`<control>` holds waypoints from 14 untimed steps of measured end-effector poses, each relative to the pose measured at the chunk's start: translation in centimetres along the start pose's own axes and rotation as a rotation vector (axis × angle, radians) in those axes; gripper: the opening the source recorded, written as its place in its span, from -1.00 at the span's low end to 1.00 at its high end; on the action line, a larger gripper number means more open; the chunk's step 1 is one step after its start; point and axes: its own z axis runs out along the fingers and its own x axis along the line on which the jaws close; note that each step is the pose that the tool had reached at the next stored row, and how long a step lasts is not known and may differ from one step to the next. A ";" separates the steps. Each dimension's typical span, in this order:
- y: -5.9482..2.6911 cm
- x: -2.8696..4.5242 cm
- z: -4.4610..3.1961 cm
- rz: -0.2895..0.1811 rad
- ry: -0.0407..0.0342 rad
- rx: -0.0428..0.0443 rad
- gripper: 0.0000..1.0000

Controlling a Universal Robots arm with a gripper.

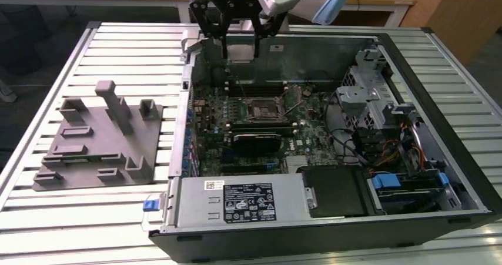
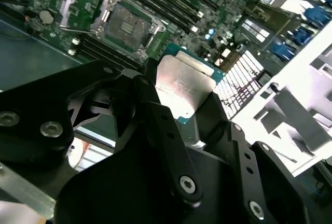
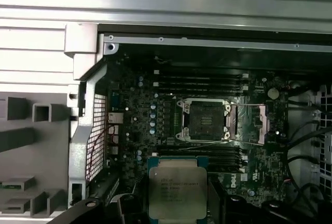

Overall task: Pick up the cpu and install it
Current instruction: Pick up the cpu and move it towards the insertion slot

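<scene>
Clamping the cpu (image 2: 184,86), the gripper (image 1: 241,52) hangs short of the open socket (image 3: 205,120). Lowered tilted or off-centre — bent pins, I'd judge

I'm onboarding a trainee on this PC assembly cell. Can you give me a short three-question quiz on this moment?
1. True or false: the gripper is shut on the cpu, holding it clear of the motherboard.
2. Where does the grey moulded tray lie relative to the computer case? A. Inside it. B. On the slatted table, at the exterior view's left of it. C. On top of it.
3. What does the motherboard's socket hold?
Key: 1 true. 2 B. 3 Nothing: it stands open and empty.
</scene>
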 end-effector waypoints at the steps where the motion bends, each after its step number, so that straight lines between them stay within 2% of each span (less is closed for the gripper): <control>1: 0.00 -0.27 0.02 0.001 0.0000 0.0000 0.08; 14: 0.02 -3.25 0.19 0.008 -0.0003 0.0001 0.08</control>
